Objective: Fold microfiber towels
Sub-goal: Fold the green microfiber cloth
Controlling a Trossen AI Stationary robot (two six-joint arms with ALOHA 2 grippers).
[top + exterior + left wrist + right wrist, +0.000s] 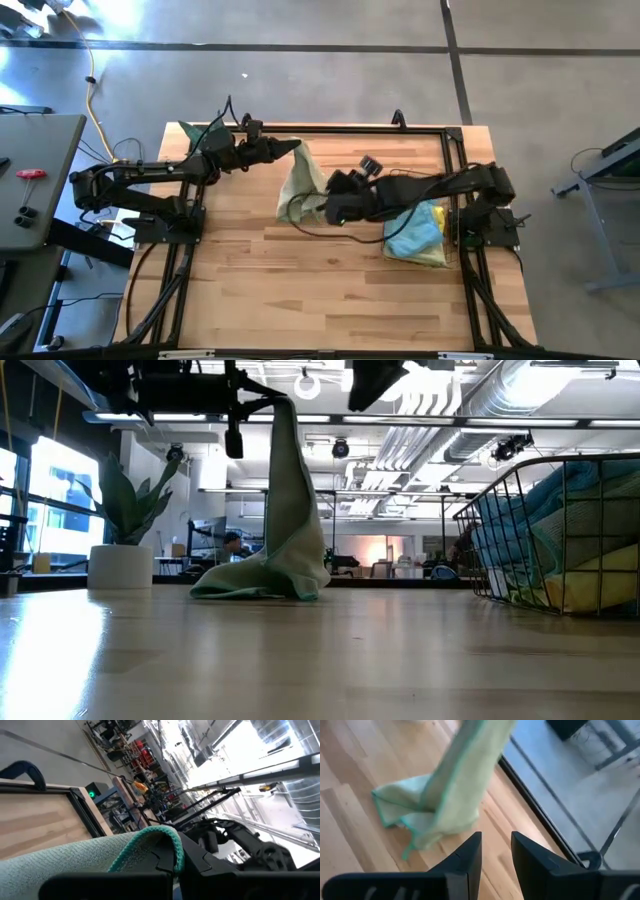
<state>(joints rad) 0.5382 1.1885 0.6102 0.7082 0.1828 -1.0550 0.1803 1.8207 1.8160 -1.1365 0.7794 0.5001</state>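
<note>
Near the tabletop's far edge, left gripper (290, 148) pinches a green towel (298, 183) aloft; right gripper (338, 208), fingers slightly spread and empty, should catch its hanging edge squarely

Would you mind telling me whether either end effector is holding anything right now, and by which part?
The left end effector is shut on the pale green towel, pinching its teal-trimmed edge at the top while the rest hangs to the table. The right end effector holds nothing.
</note>
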